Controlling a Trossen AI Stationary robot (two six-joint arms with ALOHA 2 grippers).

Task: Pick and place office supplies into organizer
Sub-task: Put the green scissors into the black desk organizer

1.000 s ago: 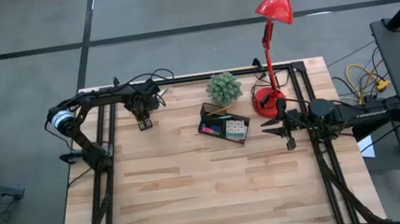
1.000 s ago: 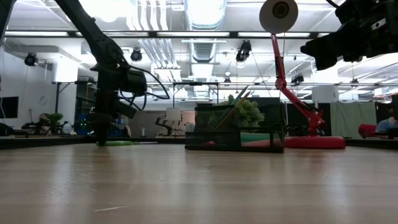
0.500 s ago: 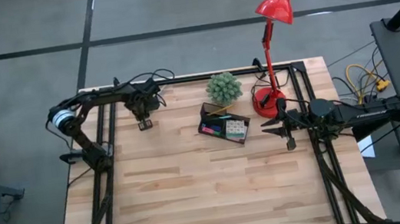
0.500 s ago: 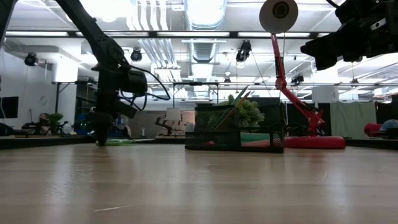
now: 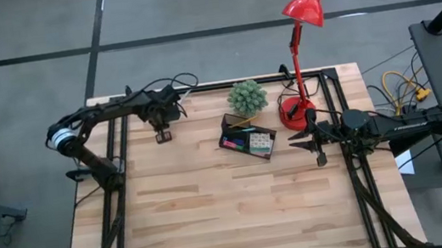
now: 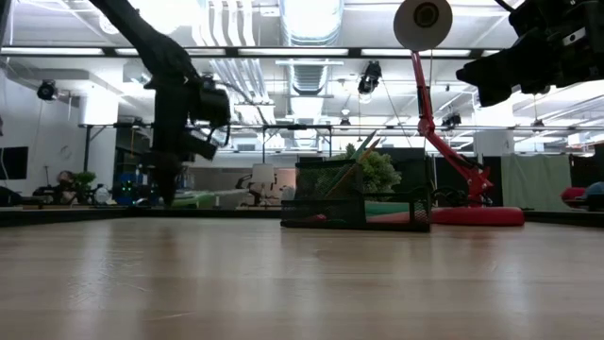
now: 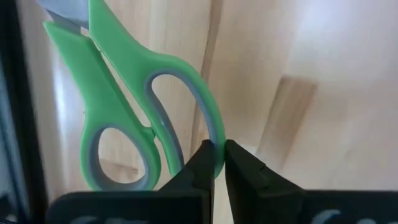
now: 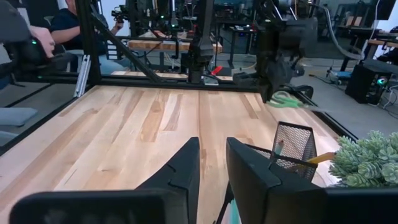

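On the wooden counter (image 5: 214,202), the black organizer (image 5: 248,138) stands between both arms. The left pincer (image 7: 216,163) grips one loop of the green scissors (image 7: 124,99), blades pointing away from it. The right pincer (image 8: 212,163) hovers narrowly parted, empty.

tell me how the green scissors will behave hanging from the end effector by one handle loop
Probably stiff: the green scissors look like moulded plastic handles on metal blades. The left end effector pinches only the rim of one loop, so they may swing or pivot. The smooth plastic could slip between the narrow fingertips.
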